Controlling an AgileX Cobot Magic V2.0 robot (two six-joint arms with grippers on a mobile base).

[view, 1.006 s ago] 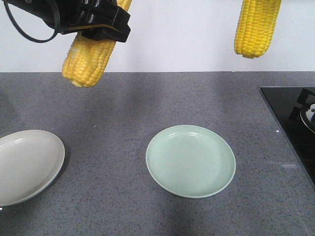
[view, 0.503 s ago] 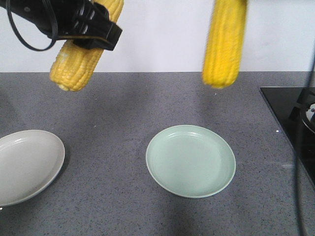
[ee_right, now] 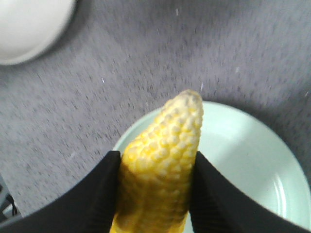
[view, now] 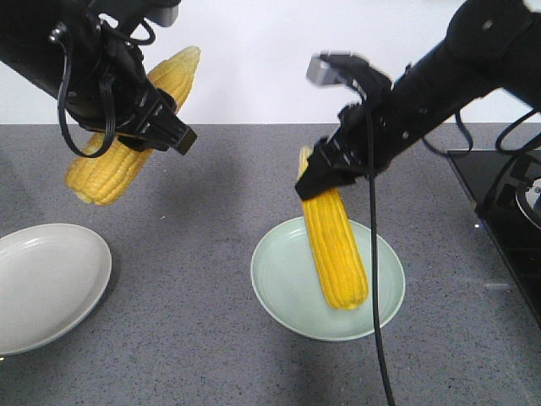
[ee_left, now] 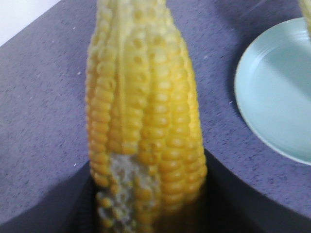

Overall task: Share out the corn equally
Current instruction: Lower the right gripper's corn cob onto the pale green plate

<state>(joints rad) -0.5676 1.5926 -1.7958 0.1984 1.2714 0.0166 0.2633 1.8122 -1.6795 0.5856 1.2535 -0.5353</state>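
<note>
Two corn cobs are in the air, one per gripper. My left gripper (view: 156,118) is shut on the middle of one corn cob (view: 114,169), tilted, above and right of the white plate (view: 42,283). In the left wrist view this cob (ee_left: 146,111) fills the frame between the dark fingers (ee_left: 228,199). My right gripper (view: 330,173) is shut on the upper part of the other corn cob (view: 334,245), whose lower end hangs into the pale green plate (view: 279,279). I cannot tell if it touches. In the right wrist view the cob (ee_right: 165,150) sits between the fingers (ee_right: 97,194) over the green plate (ee_right: 243,155).
A black cooktop (view: 499,194) lies at the right edge of the grey counter (view: 211,211). A white wall runs along the back. A cable (view: 376,338) from the right arm hangs down across the green plate's right side. The white plate (ee_right: 29,24) shows in the right wrist view's top left corner.
Both arms came down, the right one into view. The right cob moved left and down from the top edge to the green plate. The left cob shifted left and lower.
</note>
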